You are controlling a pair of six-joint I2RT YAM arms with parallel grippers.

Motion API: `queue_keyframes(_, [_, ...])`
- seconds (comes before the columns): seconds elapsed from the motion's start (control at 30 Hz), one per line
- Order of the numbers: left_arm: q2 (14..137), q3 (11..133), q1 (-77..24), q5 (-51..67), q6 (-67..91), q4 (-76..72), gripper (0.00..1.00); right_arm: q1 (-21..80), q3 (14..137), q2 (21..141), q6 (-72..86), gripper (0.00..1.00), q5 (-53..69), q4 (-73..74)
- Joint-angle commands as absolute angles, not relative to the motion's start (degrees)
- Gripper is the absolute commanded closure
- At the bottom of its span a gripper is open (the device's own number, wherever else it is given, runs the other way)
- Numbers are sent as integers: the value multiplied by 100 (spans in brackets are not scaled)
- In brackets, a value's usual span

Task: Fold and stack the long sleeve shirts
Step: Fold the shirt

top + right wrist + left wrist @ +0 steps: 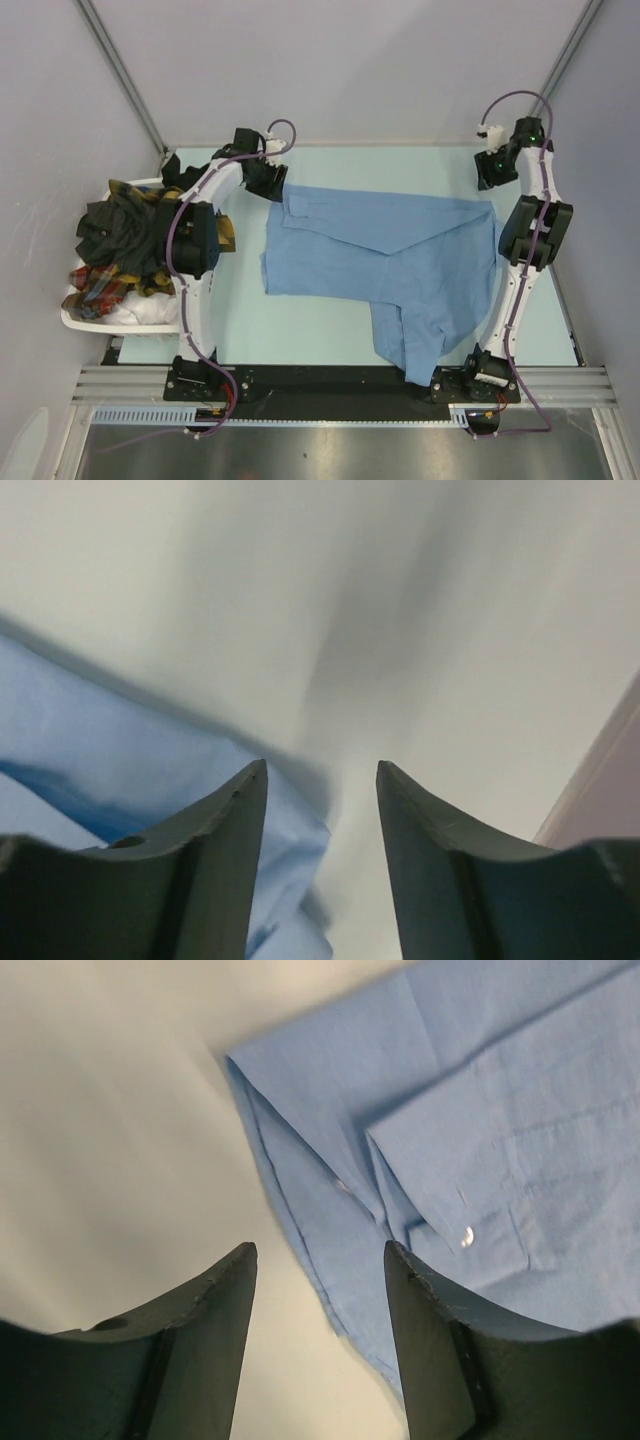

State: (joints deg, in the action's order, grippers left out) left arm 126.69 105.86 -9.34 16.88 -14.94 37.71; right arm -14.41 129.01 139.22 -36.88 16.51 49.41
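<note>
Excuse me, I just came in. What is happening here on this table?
Shirt folding is under way. A light blue shirt lies partly folded on the table. The left gripper hovers at its far left corner and the right gripper at its far right edge. Both are open and hold nothing. The dark and plaid shirts lie heaped in the white basket on the left.

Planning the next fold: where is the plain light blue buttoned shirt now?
In the top view, the plain light blue cloth shirt lies spread across the middle of the table, right of the white plastic basket.
</note>
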Motion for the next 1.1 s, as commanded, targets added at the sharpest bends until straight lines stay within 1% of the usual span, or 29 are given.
queue_keyframes(0.0, [13060, 11283, -896, 1284, -1222, 3717, 40, -1880, 12920, 13632, -3315, 44, 1898, 5589])
queue_keyframes(0.03, [13156, 11416, -896, 1248, -1222, 3770, 40, -2003, 12903, 13632, -3226, 42, 1933, 5633])
queue_keyframes(0.2, [13657, 12153, -896, 1098, -1143, 3998, 40, -2267, 12683, 13588, -2769, 40, 2179, 5862])
queue_keyframes(0.4, [13790, 12252, -905, 1239, -1134, 4192, 44, -2347, 12235, 13500, -2619, 40, 2267, 5801])
queue_keyframes(0.57, [13895, 12261, -905, 1450, -1125, 4473, 48, -2338, 12059, 13631, -2531, 44, 2408, 5730])
queue_keyframes(0.67, [13948, 12243, -905, 1591, -1134, 4552, 55, -2320, 11980, 13711, -2522, 51, 2434, 5669])
queue_keyframes(0.7, [13957, 12243, -905, 1608, -1134, 4570, 57, -2312, 11945, 13728, -2514, 60, 2443, 5643])
queue_keyframes(0.73, [13966, 12234, -905, 1652, -1134, 4588, 61, -2294, 11953, 13737, -2496, 64, 2435, 5608])
queue_keyframes(0.77, [13983, 12234, -905, 1661, -1134, 4614, 64, -2285, 11953, 13755, -2479, 68, 2443, 5529])
queue_keyframes(0.8, [13992, 12234, -905, 1687, -1134, 4632, 66, -2276, 11962, 13772, -2479, 77, 2469, 5502])
queue_keyframes(0.83, [14001, 12226, -897, 1696, -1142, 4649, 71, -2215, 11979, 13781, -2470, 83, 2496, 5467])
queue_keyframes(0.9, [13992, 12191, -896, 1696, -1134, 4658, 77, -2154, 11997, 13816, -2479, 96, 2566, 5423])
queue_keyframes(0.93, [13992, 12182, -879, 1696, -1134, 4658, 84, -2075, 12041, 13825, -2487, 100, 2558, 5414])
queue_keyframes(1.0, [13983, 12182, -818, 1661, -1099, 4641, 93, -1996, 12085, 13869, -2487, 100, 2549, 5362])
queue_keyframes(1.03, [13949, 12182, -791, 1635, -1081, 4632, 100, -1969, 12102, 13869, -2487, 100, 2549, 5335])
queue_keyframes(1.07, [13940, 12173, -756, 1556, -1072, 4606, 100, -1908, 12120, 13878, -2470, 100, 2523, 5239])
